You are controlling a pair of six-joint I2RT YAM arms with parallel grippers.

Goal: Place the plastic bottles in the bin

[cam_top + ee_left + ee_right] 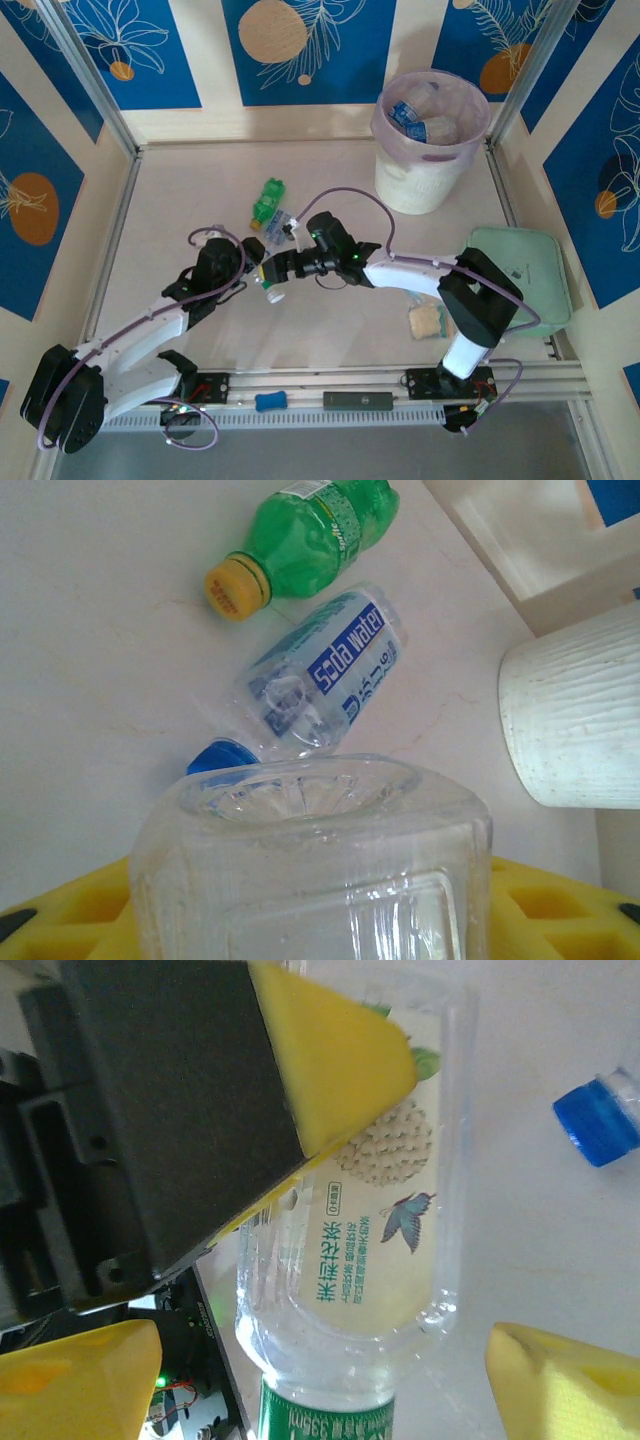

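Our left end effector (310,912) clamps a clear bottle (300,850). Our right end effector (322,1385) straddles it, jaws apart and not touching. We judge it light, slick and easily crushed, so a gentle hold across the labelled body suits. Just beyond lie a soda-water bottle (320,675) and a green bottle (310,535); the bin (415,185) stands farther off.

Bright, even light from above falls on the pale worktop (330,330), leaving only soft, short shadows. The clear bottle (310,880) nearest the left wrist lens is blurred, with small white glints; a printed label (390,1230) in the right wrist view is sharp.
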